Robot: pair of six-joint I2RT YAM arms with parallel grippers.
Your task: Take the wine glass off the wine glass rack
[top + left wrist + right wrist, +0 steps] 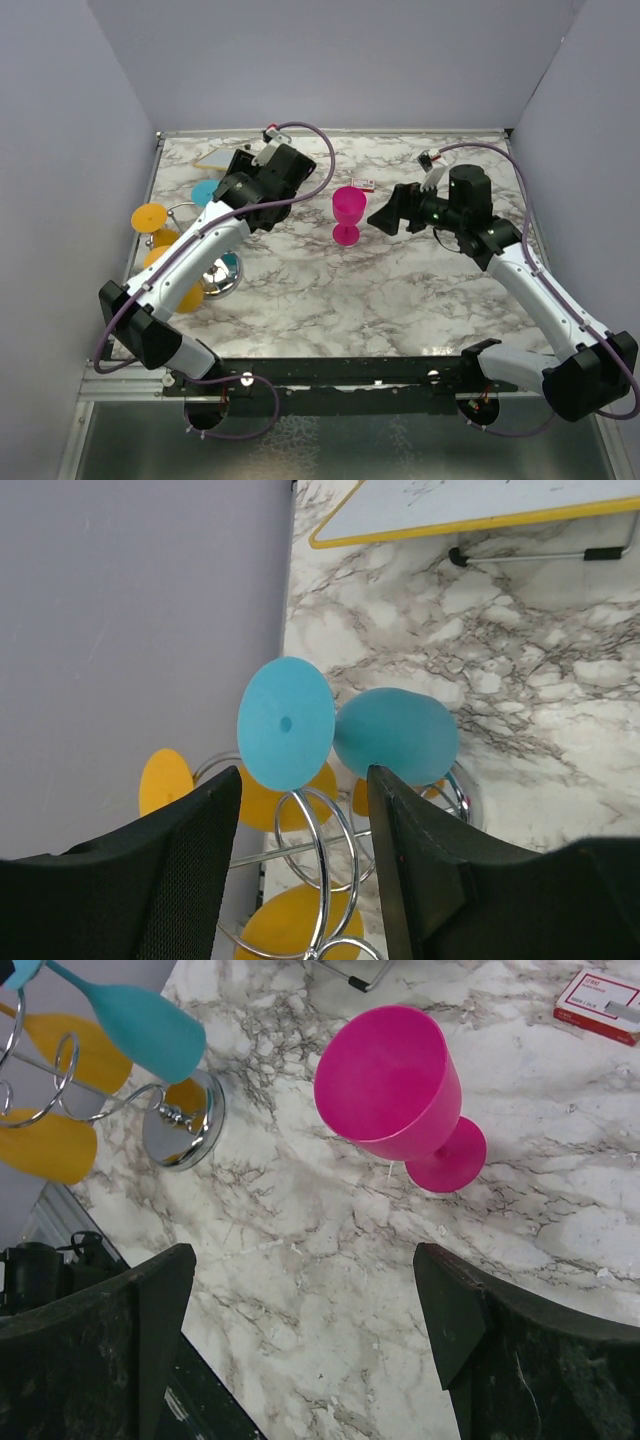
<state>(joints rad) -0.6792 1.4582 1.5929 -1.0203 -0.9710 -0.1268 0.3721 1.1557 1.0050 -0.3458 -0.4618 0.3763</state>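
— Where is the teal wine glass (380, 742) found?

— It is hung on the wine glass rack (322, 878) by the counter's (560, 1190) left edge, just ahead of the left tool (300, 855), whose jaws are seen partly parted and empty.

— How is its long axis laid?

— Across the jaw gap, with the foot (285, 723) at left and the bowl (412, 730) at right. The left arm is judged nearer. The right tool (300, 1330) is held wide and empty, near the pink glass (390, 1085).

The left arm (195, 255) reaches forward and to the right, and the left pincer (303, 780) has its jaws partly apart. The right arm (535, 285) bends inward toward the centre, the right pincer (300, 1260) spread wide and holding nothing.
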